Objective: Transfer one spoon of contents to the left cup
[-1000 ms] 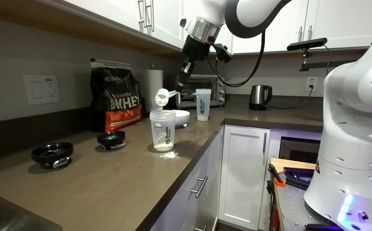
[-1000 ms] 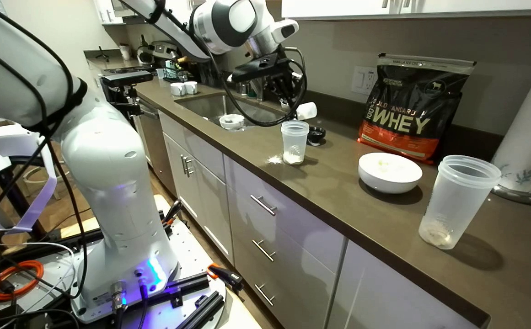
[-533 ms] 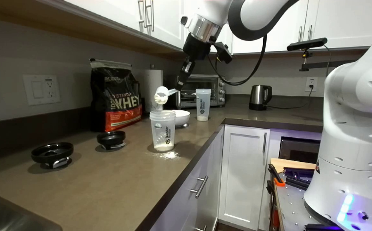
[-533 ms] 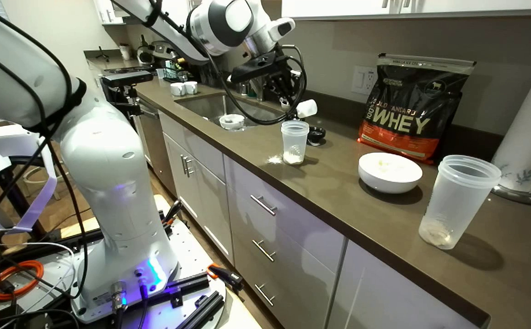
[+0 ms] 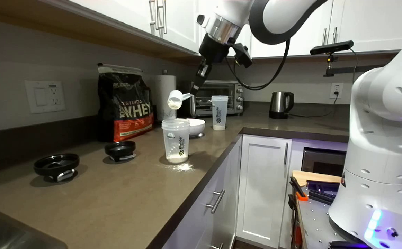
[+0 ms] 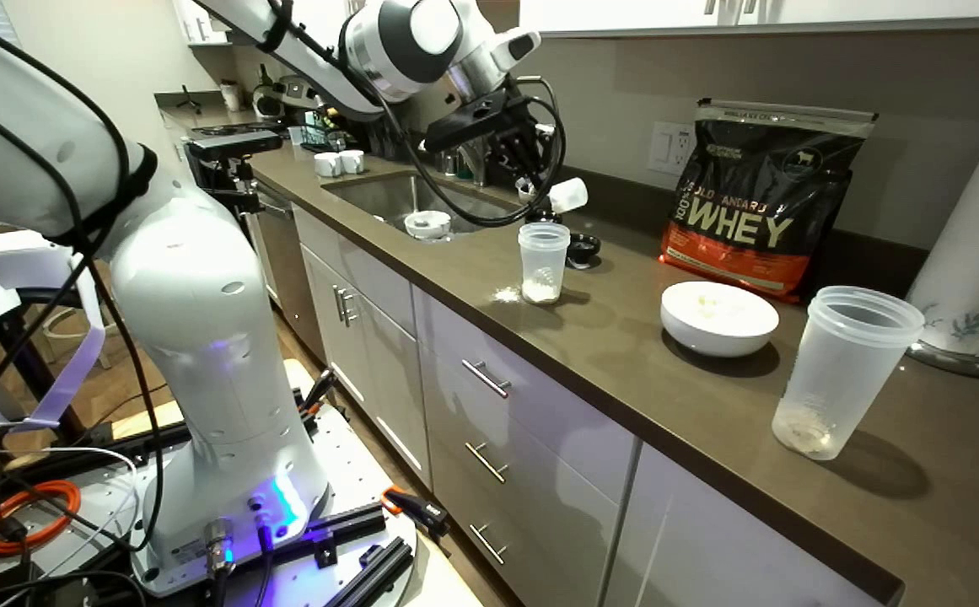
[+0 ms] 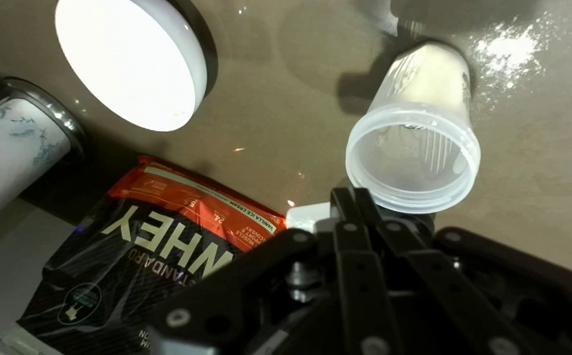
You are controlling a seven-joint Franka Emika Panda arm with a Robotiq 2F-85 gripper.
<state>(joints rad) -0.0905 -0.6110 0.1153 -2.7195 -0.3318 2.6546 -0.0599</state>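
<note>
White and tilted, the measuring scoop [image 5: 176, 95] hangs with powder [image 5: 174, 103] in it, its handle clenched in the tool [image 5: 194, 90], higher than the left shaker cup [image 5: 176, 140]; whether it overhangs the mouth is unclear. A strip of desk [image 5: 117, 193] separates cup from front edge; a broader stretch runs toward the sink [image 5: 14, 231], cropped in an exterior view, where the cup partly hides the bowl [image 5: 196, 127].

the gripper [image 5: 194, 90] is holding the tilted spoon [image 5: 177, 94] by its handle, powder [image 5: 174, 103] showing inside, higher than the left cup [image 5: 175, 138]. powder is lying in that cup and on the counter [image 5: 124, 193] beside it; from where i'm standing, the bowl [image 5: 197, 126] is sitting behind.
</note>
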